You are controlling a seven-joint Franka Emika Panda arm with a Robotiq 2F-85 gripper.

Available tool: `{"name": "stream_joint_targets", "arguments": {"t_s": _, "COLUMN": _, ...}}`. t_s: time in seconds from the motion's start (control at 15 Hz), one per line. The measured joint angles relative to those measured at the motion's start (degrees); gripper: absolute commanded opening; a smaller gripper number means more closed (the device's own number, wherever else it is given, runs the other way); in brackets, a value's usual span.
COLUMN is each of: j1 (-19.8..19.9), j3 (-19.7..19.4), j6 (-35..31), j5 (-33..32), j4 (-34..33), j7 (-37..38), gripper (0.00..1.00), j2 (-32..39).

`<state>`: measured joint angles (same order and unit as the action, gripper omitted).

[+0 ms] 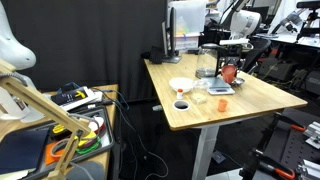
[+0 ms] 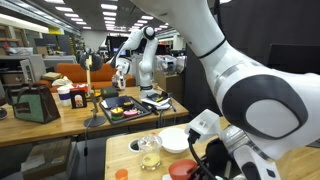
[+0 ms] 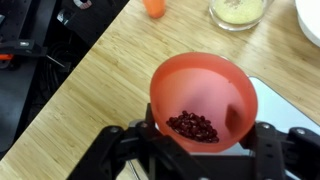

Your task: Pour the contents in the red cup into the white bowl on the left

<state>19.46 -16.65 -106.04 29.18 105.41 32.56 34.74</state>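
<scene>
- Small orange-red plastic tumbler, the red cup (image 3: 203, 95): smooth, tapered, no handle, mouth up. A small heap of dark red bean-like pieces (image 3: 194, 126) lies at its bottom.
- Black gripper (image 3: 200, 142) is clenched on the red cup, one finger (image 3: 132, 145) on each side of its wall. The cup's flare hides the contact points.
- The red cup is held up above the light wooden tabletop (image 1: 255, 100), right of the clear glass jug (image 1: 207, 62). Its base is clear of the wood.
- Wide shallow white bowl (image 1: 181, 85): plain and glossy, on the left part of the table, well apart from the cup. In the wrist view only a sliver of its rim shows, at the top right corner.
- A clear glass with pale yellow contents (image 3: 238, 10) stands between cup and bowl, cut off at the top of the wrist view.
- A small orange object (image 3: 154, 6) is also cropped; shape unclear.
- A round cable hole with a pale rim sits just near-side of the bowl, close to the table's near-left edge.
- A pale flat kitchen scale lies on the wood below the red cup.
- In the wrist view the table edge runs diagonally at the left, with dark floor and black cables beyond. There is bare wood between the cup and that edge.
- In an exterior view the white robot arm (image 2: 240, 80) fills the right half and hides most of the gripper.
</scene>
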Motion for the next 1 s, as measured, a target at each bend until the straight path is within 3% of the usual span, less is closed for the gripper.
{"name": "stream_joint_targets", "arguments": {"t_s": 0.4, "j1": -0.84, "j3": 1.01, "j6": 0.11, "j5": 0.01, "j4": -0.96, "j7": 0.41, "gripper": 0.47, "j2": 0.13}}
{"name": "stream_joint_targets", "arguments": {"t_s": 1.0, "j1": -8.08, "j3": 4.98, "j6": -0.73, "j5": 0.03, "j4": -4.89, "j7": 8.2, "gripper": 0.47, "j2": 0.23}}
